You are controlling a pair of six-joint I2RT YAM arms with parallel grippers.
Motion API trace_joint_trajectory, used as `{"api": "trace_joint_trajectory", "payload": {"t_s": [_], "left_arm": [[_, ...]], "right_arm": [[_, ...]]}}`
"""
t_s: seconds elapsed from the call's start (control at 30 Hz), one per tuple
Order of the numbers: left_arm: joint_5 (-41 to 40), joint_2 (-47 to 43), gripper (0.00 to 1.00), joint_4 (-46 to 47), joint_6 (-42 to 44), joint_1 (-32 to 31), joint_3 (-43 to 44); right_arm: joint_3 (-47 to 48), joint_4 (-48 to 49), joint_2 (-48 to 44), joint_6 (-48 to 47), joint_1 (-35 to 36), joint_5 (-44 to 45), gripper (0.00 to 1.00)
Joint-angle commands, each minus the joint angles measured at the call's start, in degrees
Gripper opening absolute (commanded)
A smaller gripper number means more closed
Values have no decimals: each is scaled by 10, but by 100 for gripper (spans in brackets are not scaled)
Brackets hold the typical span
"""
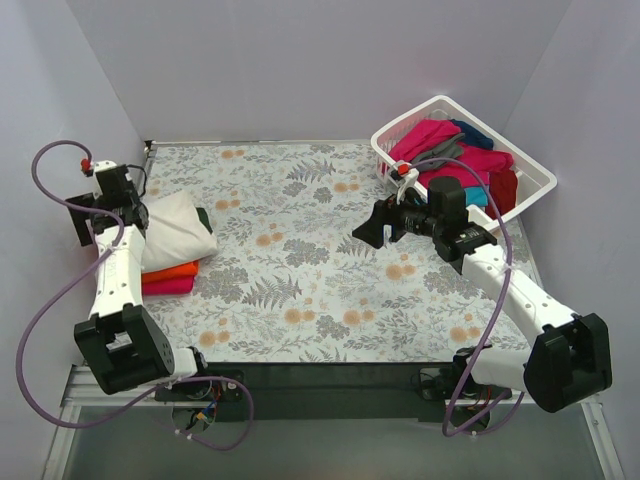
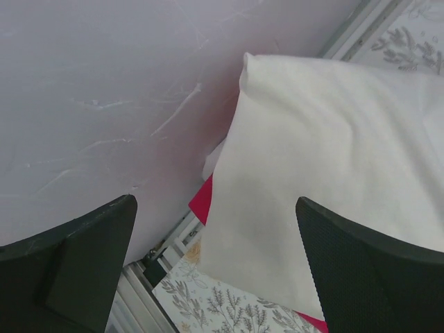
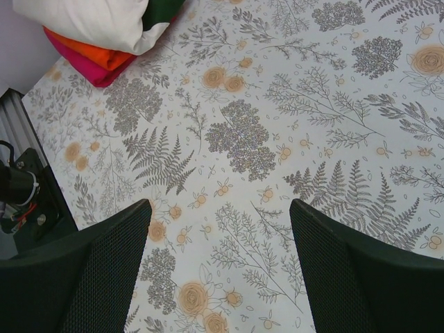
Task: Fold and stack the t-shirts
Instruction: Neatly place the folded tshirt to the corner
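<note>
A folded cream-white t-shirt with a dark green sleeve edge lies on top of a folded orange t-shirt and a magenta one at the table's left edge. The stack also shows in the right wrist view. My left gripper is open and empty, well above the cream shirt's left side. My right gripper is open and empty above the floral cover, right of centre. Several unfolded shirts, magenta, teal, grey, dark red and navy, fill the white basket.
The grey floral table cover spans the table. The white slatted basket stands at the back right corner. White walls close in the left, back and right sides. A metal rail runs along the left table edge.
</note>
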Motion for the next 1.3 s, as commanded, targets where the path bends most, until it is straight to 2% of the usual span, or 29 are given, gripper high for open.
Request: {"api": "trace_joint_trajectory", "payload": {"t_s": [0.0, 0.13, 0.3, 0.37, 0.5, 0.63, 0.9, 1.13, 1.27], "left_arm": [[-13, -38, 91, -29, -52, 1, 88], [69, -76, 91, -72, -104, -3, 107], [178, -168, 91, -60, -189, -29, 34], [228, -197, 91, -31, -208, -61, -15], [241, -246, 91, 34, -245, -167, -72], [263, -245, 91, 80, -252, -235, -109], [415, -246, 91, 134, -304, -256, -141], [465, -251, 91, 143, -320, -268, -144], [482, -271, 91, 144, -320, -268, -144]], "right_arm": [[0, 30, 2, 5, -2, -10, 74], [3, 30, 6, 5, -2, -3, 74], [4, 28, 17, 1, -2, 11, 75], [4, 26, 25, -1, -2, 24, 75], [-10, 25, 23, -9, -3, 59, 76], [-31, 17, 3, -13, -3, 113, 77], [-66, -12, -60, -10, -4, 185, 78], [-88, -41, -73, -11, -4, 247, 78], [-90, -41, -81, -6, -4, 248, 78]]}}
